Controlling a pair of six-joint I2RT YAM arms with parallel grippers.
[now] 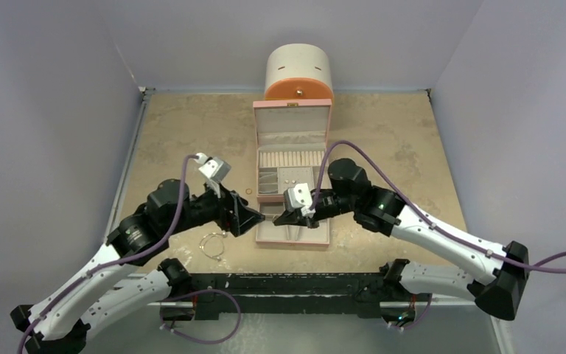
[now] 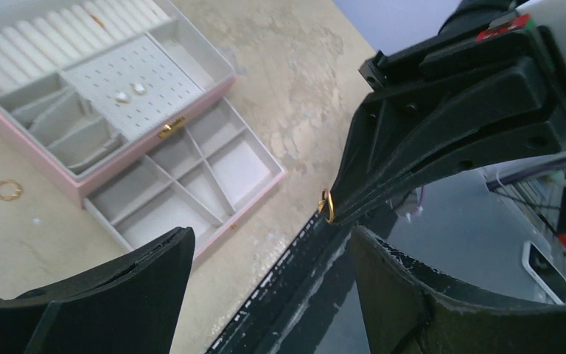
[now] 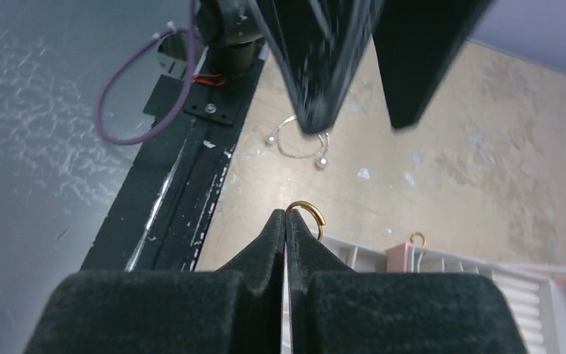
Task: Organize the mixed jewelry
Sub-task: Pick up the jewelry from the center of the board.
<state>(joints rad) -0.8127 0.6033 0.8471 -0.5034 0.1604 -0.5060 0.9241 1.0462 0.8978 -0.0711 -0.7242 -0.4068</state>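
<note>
My right gripper [image 1: 281, 219] [image 3: 286, 216] is shut on a small gold ring [image 3: 306, 203], pinched at the fingertips above the front left corner of the pink box's pulled-out drawer [image 1: 317, 234]. The left wrist view shows that ring [image 2: 329, 206] at the right gripper's tips. My left gripper [image 1: 249, 219] [image 2: 269, 243] is open and empty, facing the right gripper close by. A second, coppery ring [image 1: 247, 193] [image 2: 7, 190] [image 3: 417, 237] lies on the table left of the box. The silvery wire bangle [image 1: 212, 245] [image 3: 298, 144] lies near the front edge. Two tiny studs [image 2: 130, 93] sit on the stud panel.
The open pink jewelry box [image 1: 256, 147] stands mid-table, its divided drawer [image 2: 236, 166] pulled toward me. The round cream-and-orange cabinet [image 1: 298, 70] stands behind it. The black base rail [image 1: 302, 284] runs along the table's near edge.
</note>
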